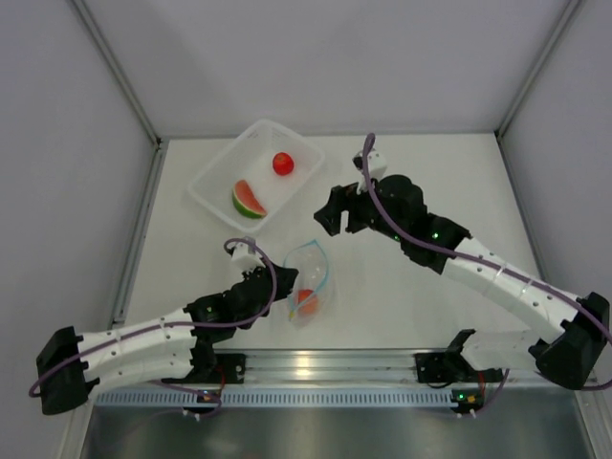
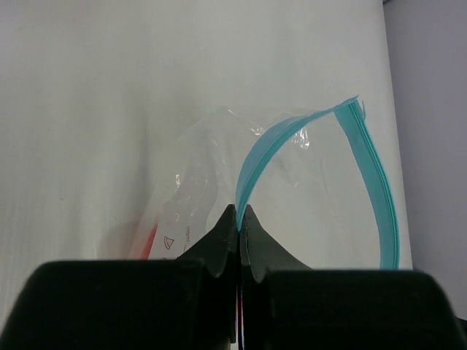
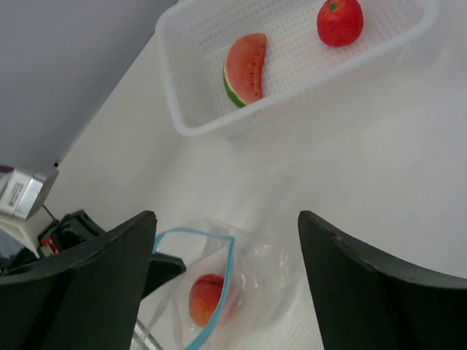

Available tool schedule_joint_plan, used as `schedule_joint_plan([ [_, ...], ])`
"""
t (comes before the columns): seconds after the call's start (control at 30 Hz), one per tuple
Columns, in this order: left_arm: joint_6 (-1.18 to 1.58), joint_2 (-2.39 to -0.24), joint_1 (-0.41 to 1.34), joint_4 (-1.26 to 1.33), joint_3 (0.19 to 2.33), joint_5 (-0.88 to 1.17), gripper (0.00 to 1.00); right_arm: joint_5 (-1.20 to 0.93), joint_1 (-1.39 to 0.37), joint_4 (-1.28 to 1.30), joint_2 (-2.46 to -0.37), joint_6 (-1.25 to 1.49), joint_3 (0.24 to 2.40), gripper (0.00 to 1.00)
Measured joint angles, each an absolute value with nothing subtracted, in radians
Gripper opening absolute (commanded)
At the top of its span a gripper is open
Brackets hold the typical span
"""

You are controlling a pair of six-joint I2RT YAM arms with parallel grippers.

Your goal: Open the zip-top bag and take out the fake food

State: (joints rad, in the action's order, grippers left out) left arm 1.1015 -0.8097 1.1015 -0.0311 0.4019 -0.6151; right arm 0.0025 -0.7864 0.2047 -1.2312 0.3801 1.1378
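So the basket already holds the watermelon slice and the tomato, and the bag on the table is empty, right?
Not quite. The bag is not empty: one orange fruit sits inside it, as the right wrist view shows. The watermelon slice and the tomato are indeed in the basket.

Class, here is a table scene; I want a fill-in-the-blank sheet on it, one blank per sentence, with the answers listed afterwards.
The red-and-green plastic watermelon wedge lies in the white mesh-sided plastic basket beside a round ___ toy tomato.
The small orange plastic fruit lies ___ the clear crinkly zip-top bag.
The left arm's jaws are shut on the bag's light ___ zip strip.
The right arm's jaws stand ___.
Missing words: red, inside, blue, open.
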Motion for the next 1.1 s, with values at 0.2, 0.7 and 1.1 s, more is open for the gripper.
schedule_joint_plan([
  [0.2, 1.108, -0.819, 1.102, -0.031, 0.421, -0.623, 0.00, 0.183, -1.021, 0.294, -1.160, 0.420, 1.065, 0.56],
  [0.7, 1.190, -0.879, 1.102, -0.016, 0.435, -0.607, 0.00, 0.445, -1.303, 0.292, -1.240, 0.654, 0.961, 0.32],
  [1.1, 1.310, -0.873, 1.110, -0.007, 0.432, -0.646, 0.00, 0.532, -1.320, 0.225, -1.370, 0.835, 0.882, 0.31],
])
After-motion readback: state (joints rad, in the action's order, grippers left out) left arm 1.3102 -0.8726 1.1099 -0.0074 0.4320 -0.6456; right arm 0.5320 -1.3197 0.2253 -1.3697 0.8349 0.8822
